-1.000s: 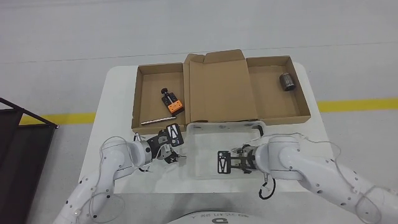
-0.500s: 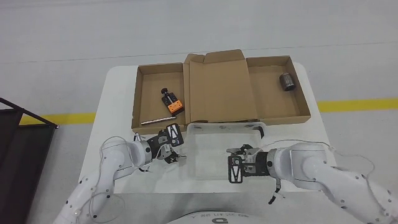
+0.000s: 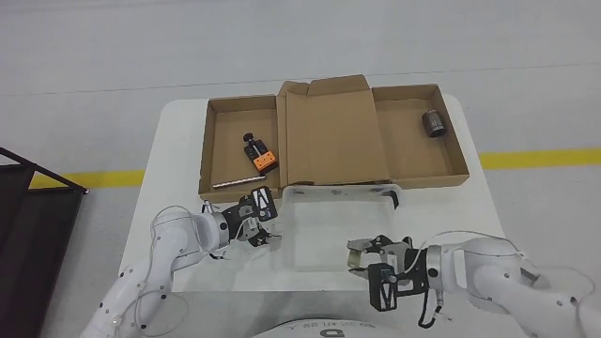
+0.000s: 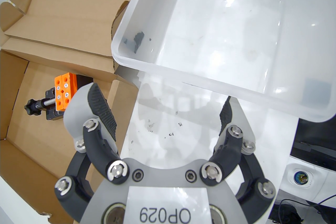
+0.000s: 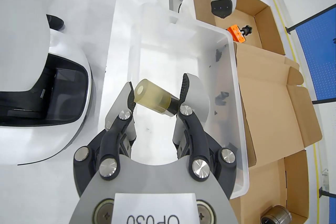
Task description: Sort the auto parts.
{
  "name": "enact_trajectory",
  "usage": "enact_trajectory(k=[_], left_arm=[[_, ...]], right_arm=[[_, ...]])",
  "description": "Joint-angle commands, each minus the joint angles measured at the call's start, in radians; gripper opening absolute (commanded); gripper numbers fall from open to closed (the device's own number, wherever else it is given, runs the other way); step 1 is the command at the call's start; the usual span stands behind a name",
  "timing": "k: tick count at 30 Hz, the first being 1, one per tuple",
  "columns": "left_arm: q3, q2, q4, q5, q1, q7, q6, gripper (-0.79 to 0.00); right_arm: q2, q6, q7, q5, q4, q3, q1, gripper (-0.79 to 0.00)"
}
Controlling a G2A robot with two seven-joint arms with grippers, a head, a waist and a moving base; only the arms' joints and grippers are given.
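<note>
My right gripper (image 5: 157, 93) is shut on a yellowish translucent cylinder (image 5: 153, 100) with a dark end, held crosswise between its pads. In the top view the right gripper (image 3: 360, 253) hangs by the front right corner of the clear plastic bin (image 3: 338, 188). The bin (image 5: 235, 93) holds a few small black bits (image 5: 221, 97). My left gripper (image 4: 161, 107) stands open with nothing in it, low over the table beside the bin's left wall (image 4: 183, 75). In the top view the left gripper (image 3: 261, 235) is there too.
A cardboard box (image 3: 329, 136) stands behind the bin. Its left compartment holds an orange clamp part (image 3: 260, 155) and a thin metal rod (image 3: 238, 182). Its right compartment holds a metal cylinder (image 3: 433, 123). A black rack (image 3: 28, 207) stands off the table's left.
My right gripper has moved with the cylinder from over the bin's middle toward the table's front edge and to the right. The left arm has kept still.
</note>
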Motion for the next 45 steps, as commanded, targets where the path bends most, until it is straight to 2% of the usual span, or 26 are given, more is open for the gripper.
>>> enact_trajectory(k=[1, 12, 14, 18, 24, 29, 32, 38, 45], left_arm=[[0.0, 0.0, 0.0, 0.0, 0.0, 0.0, 0.0, 0.0], [0.0, 0.0, 0.0, 0.0, 0.0, 0.0, 0.0, 0.0], [0.0, 0.0, 0.0, 0.0, 0.0, 0.0, 0.0, 0.0], [0.0, 0.0, 0.0, 0.0, 0.0, 0.0, 0.0, 0.0], [0.0, 0.0, 0.0, 0.0, 0.0, 0.0, 0.0, 0.0], [0.0, 0.0, 0.0, 0.0, 0.0, 0.0, 0.0, 0.0], [0.0, 0.0, 0.0, 0.0, 0.0, 0.0, 0.0, 0.0], [0.0, 0.0, 0.0, 0.0, 0.0, 0.0, 0.0, 0.0], [0.0, 0.0, 0.0, 0.0, 0.0, 0.0, 0.0, 0.0]], right_arm=[[0.0, 0.0, 0.003, 0.0, 0.0, 0.0, 0.0, -0.785], [-0.004, 0.005, -0.015, 0.024, 0.019, 0.001, 0.012, -0.785], [-0.012, 0.019, -0.055, 0.082, 0.064, 0.02, 0.051, -0.785], [-0.023, -0.032, -0.138, 0.193, 0.157, 0.059, 0.143, -0.785], [-0.036, -0.085, -0.164, 0.348, 0.29, 0.111, 0.242, -0.785], [-0.057, -0.206, -0.148, 0.541, 0.488, 0.09, 0.358, -0.785], [-0.085, -0.249, -0.114, 0.631, 0.62, 0.019, 0.457, -0.785], [-0.177, -0.292, -0.028, 0.79, 0.895, -0.184, 0.662, -0.785], [-0.287, -0.342, 0.034, 0.991, 1.202, -0.344, 0.83, -0.785]])
